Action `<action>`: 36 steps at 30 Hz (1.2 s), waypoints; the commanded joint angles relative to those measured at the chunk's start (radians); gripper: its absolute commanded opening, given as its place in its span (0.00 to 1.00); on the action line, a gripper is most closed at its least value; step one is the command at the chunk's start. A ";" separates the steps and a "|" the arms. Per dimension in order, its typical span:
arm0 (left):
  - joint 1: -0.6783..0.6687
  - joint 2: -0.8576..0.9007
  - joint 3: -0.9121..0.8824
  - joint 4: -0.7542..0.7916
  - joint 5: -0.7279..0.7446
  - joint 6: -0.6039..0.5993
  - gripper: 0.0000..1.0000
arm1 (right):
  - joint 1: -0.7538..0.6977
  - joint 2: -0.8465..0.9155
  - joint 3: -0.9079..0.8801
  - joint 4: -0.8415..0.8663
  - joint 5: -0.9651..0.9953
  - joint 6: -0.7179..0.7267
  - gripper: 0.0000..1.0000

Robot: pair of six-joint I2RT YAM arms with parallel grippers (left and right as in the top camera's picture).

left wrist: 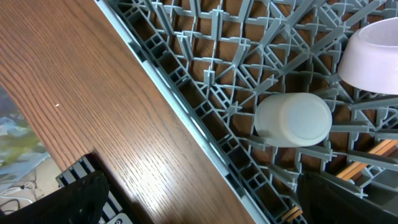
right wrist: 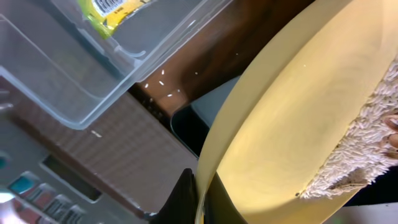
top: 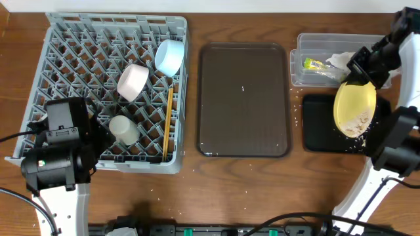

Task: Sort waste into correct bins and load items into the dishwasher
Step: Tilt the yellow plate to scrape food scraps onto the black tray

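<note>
My right gripper [top: 359, 77] is shut on the rim of the pale yellow plate [top: 354, 105], held tilted over the black tray [top: 315, 134]; in the right wrist view my fingers [right wrist: 202, 196] pinch the plate [right wrist: 292, 124]. Beige crumbs [top: 354, 122] cling to its lower edge. The clear tub [top: 305, 72] holds a yellow-green wrapper [top: 315, 64] and white napkin [top: 340, 60]. The grey dish rack [top: 65, 39] holds the blue bowl [top: 169, 56], pinkish-white bowl [top: 132, 81], cream cup [top: 123, 129] and chopsticks [top: 168, 124]. My left gripper [left wrist: 199, 205] is open and empty beside the rack's front edge.
A brown serving tray [top: 244, 98] lies between the rack and the bins. Small crumbs are scattered on the wooden table [top: 295, 115] near the black tray. The right arm's wrist is close to the black tray.
</note>
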 commanded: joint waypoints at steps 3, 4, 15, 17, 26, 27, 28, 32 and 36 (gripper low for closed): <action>0.006 -0.001 0.015 -0.003 -0.016 0.006 0.98 | -0.059 -0.032 0.019 -0.033 -0.160 -0.031 0.02; 0.006 -0.001 0.015 -0.003 -0.016 0.006 0.98 | -0.068 -0.032 0.019 -0.032 -0.187 -0.043 0.01; 0.006 -0.001 0.014 -0.003 -0.015 0.006 0.98 | -0.180 -0.032 0.019 -0.104 -0.373 -0.143 0.01; 0.006 -0.001 0.015 -0.003 -0.015 0.006 0.98 | -0.196 -0.032 0.019 -0.104 -0.406 -0.173 0.01; 0.006 -0.001 0.015 -0.003 -0.016 0.006 0.98 | -0.249 -0.032 0.019 -0.129 -0.483 -0.199 0.02; 0.006 -0.001 0.014 -0.003 -0.015 0.006 0.98 | -0.251 -0.032 0.018 -0.136 -0.483 -0.199 0.02; 0.006 -0.001 0.014 -0.003 -0.016 0.006 0.98 | -0.253 -0.032 0.018 -0.145 -0.483 -0.199 0.01; 0.006 -0.001 0.015 -0.003 -0.016 0.006 0.98 | -0.261 -0.032 0.018 -0.161 -0.483 -0.198 0.02; 0.006 -0.001 0.015 -0.003 -0.015 0.006 0.98 | -0.280 -0.032 0.018 -0.163 -0.528 -0.217 0.02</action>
